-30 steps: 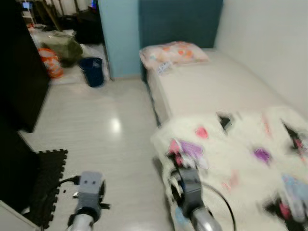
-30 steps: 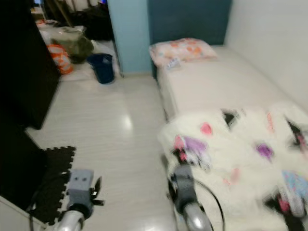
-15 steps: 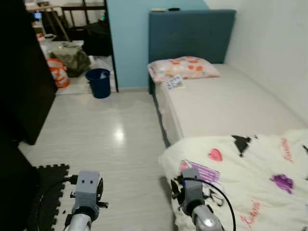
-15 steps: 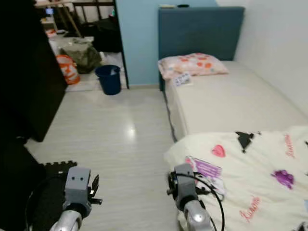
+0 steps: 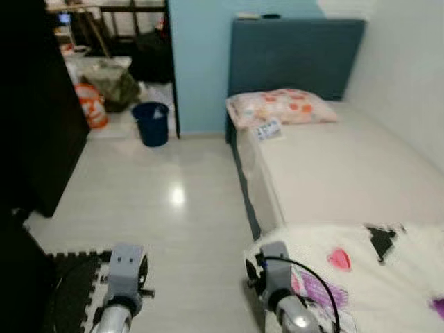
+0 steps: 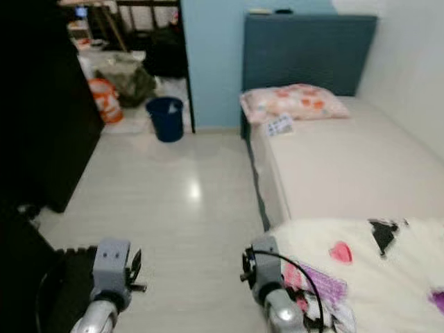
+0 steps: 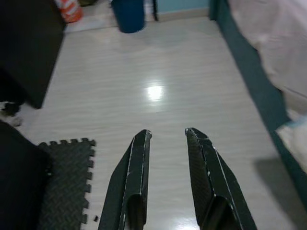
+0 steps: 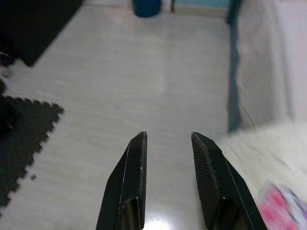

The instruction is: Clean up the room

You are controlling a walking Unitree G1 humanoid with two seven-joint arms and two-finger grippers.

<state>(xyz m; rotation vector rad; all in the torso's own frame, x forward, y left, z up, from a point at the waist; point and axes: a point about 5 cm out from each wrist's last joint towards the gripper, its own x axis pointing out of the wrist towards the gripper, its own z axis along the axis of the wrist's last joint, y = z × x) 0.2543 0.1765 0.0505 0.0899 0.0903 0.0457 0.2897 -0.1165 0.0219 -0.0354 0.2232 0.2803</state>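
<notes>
One white fleecy blanket (image 5: 361, 277) printed with pink hearts, purple patches and black shapes lies rumpled across the foot of the bed (image 5: 333, 173), its edge spilling over the side toward the floor (image 5: 166, 201). I take it for the task's likeliest item.

Change over the last second: my whole view has swung up and toward the headboard, so the blanket now sits lower and further right in frame. I read that as the camera moving, not the blanket.

- Pale mattress: bare between blanket and pillow.
- Flowered pink-and-orange pillow (image 5: 281, 106): against the dark blue padded headboard (image 5: 295, 55), a small printed card (image 5: 268, 130) just beside it.
- Left end effector (image 7: 165, 139): fingers apart, holding nothing, over pale floorboards near a black foam mat (image 7: 64, 182).
- Right end effector (image 8: 168, 141): fingers apart, holding nothing, over the floor just beside the blanket's hanging edge.
- Round blue bucket (image 5: 150, 123) and orange-white bag (image 5: 92, 114): by the doorway, well apart from the bed.

Judgement: I appear to be surveying the room; no item is engaged.
</notes>
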